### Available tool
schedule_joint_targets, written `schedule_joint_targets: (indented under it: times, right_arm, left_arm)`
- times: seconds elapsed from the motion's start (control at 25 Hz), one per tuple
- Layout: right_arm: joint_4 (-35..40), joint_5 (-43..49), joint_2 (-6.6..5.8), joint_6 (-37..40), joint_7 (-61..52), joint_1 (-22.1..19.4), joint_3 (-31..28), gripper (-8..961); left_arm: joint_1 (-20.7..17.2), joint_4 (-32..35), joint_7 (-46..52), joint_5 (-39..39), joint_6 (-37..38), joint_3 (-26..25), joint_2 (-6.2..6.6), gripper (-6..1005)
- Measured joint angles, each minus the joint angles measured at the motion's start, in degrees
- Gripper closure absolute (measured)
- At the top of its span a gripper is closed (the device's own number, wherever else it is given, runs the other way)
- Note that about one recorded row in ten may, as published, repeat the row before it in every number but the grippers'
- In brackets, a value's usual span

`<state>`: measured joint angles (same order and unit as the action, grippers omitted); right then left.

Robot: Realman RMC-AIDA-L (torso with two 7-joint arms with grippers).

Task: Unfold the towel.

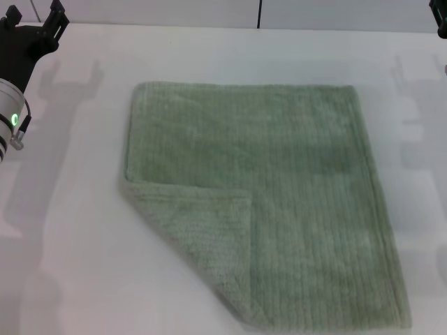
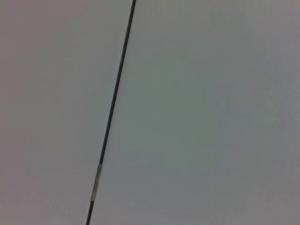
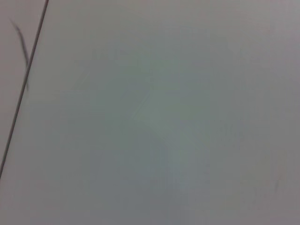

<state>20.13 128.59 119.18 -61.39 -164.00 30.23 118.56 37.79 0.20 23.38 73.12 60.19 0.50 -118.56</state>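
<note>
Terry cloth, pale sage green, ribbed pile, hemmed edges: the towel (image 1: 279, 195), one item, lying flat on the white table (image 1: 70, 265). Condition: nearly spread, save one corner (image 1: 202, 237) folded over onto the face in a triangular flap, lighter underside up.

Left gripper (image 1: 31, 28): raised at the far left edge of the head view, clear of the table, holding nothing; its fingers are parted. The towel lies well apart from it, inward and nearer the robot's body; the flap is on the side of the cloth toward this gripper.

Right gripper (image 1: 440, 17): only a dark sliver at the far right edge, parked high; finger state cannot be told. The towel lies inward of it and nearer the body, the flap on the cloth's opposite side.

Wrist views: bare pale surface (image 2: 201, 117) with a thin dark seam (image 2: 115, 98) (no towel, no fingers in either).

Handling, by judgement: light, limp, no stiffness; it will drape and sag when lifted, and the pile should give good friction, little slip, no fragility. A single layer pinches easily.

Suggested hold: the flap's free tip, near its hemmed point lying on the towel's face, taking the top layer only; then draw it outward and back toward the left gripper's side until flat
</note>
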Motion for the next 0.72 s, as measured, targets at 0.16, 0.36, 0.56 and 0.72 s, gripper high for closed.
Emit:
schedule_joint_targets:
  times: [0.16, 0.36, 0.56, 0.72]
  right_arm:
    - [0.0, 0.0, 0.00, 0.0, 0.0, 0.0, 0.0, 242]
    - [-0.1, 0.1, 0.00, -0.1, 0.0, 0.0, 0.2, 260]
    - [-0.1, 0.1, 0.00, -0.2, 0.0, 0.0, 0.3, 279]
    - [0.0, 0.1, 0.00, -0.2, 0.0, 0.0, 0.3, 293]
  left_arm:
    - [-0.1, 0.0, 0.0, 0.0, 0.1, 0.0, 0.00, 185]
    - [-0.1, -0.2, 0.0, 0.0, 0.5, 0.0, 0.00, 185]
    - [-0.2, -0.2, 0.0, 0.0, 0.6, 0.0, 0.00, 185]
    - [-0.2, -0.2, 0.0, 0.0, 0.8, 0.1, 0.00, 186]
